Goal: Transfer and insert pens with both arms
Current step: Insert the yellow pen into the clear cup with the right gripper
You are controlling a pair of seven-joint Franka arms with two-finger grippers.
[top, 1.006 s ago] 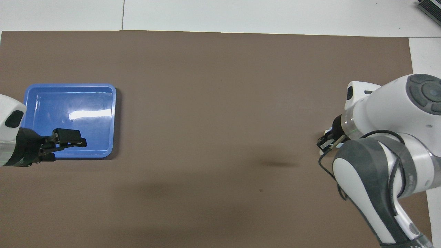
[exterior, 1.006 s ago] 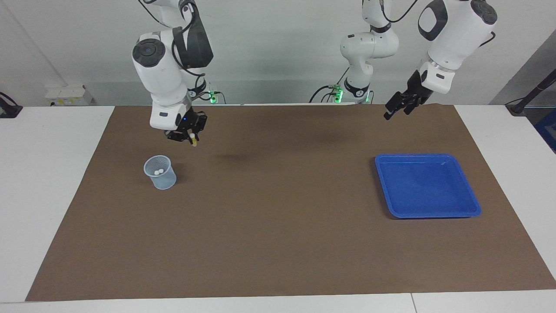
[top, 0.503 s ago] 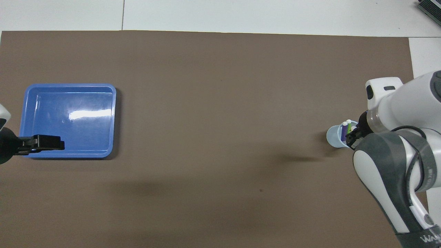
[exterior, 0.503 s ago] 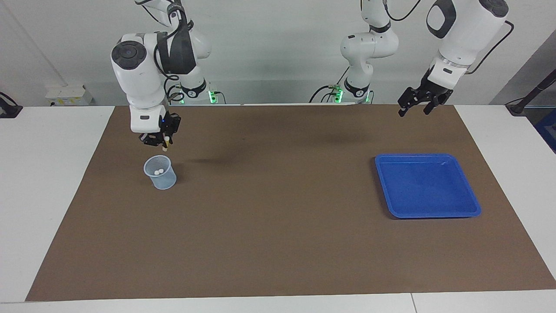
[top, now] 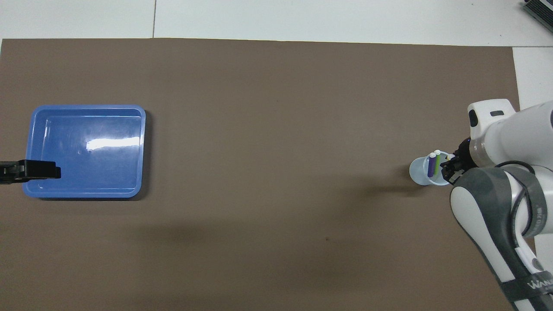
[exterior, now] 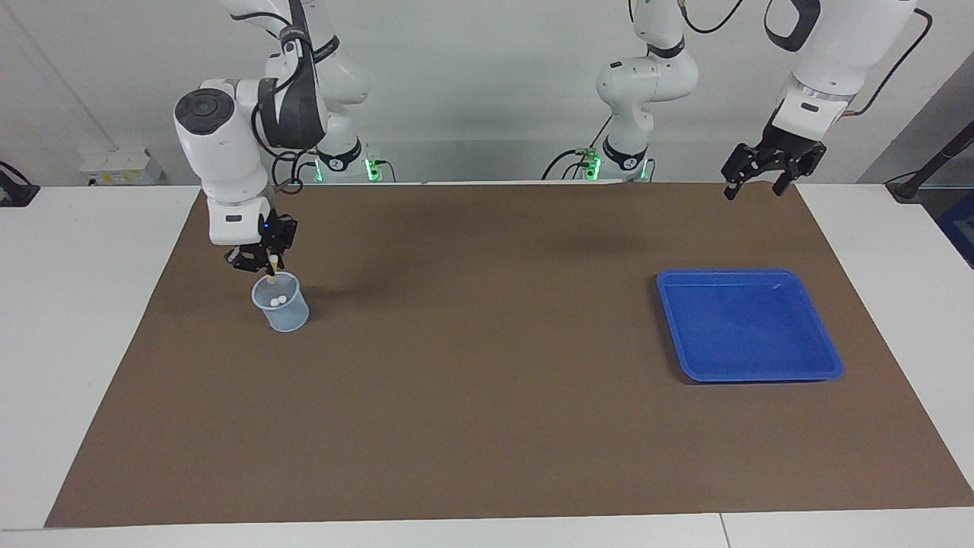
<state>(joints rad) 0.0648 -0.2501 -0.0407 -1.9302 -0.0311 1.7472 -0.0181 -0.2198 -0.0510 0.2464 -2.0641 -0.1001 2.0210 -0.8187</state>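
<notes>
Holding the yellow pen [exterior: 271, 267] upright, your right gripper [exterior: 264, 261] sits directly over the pale blue cup [exterior: 281, 303] at the right arm's end of the brown mat [exterior: 487, 426]. Jaws are clamped on the pen's upper part; its lower tip hangs at the cup's rim on the side nearer the robots, apparently just above or at the mouth.

What matters for the drop: the pen's long axis is near vertical and lines up with the cup opening, but close to the rim rather than centred. You likely want a small nudge toward the cup's middle before lowering and releasing, or the tip may catch the rim.

The purple pen [top: 430, 166] and green pen [top: 437, 160] already stand in the cup, leaning together, white caps up.

Your left gripper [exterior: 754, 174] waits with jaws apart, raised over the mat edge nearer the robots than the blue tray [exterior: 791, 373], which holds no pens.
</notes>
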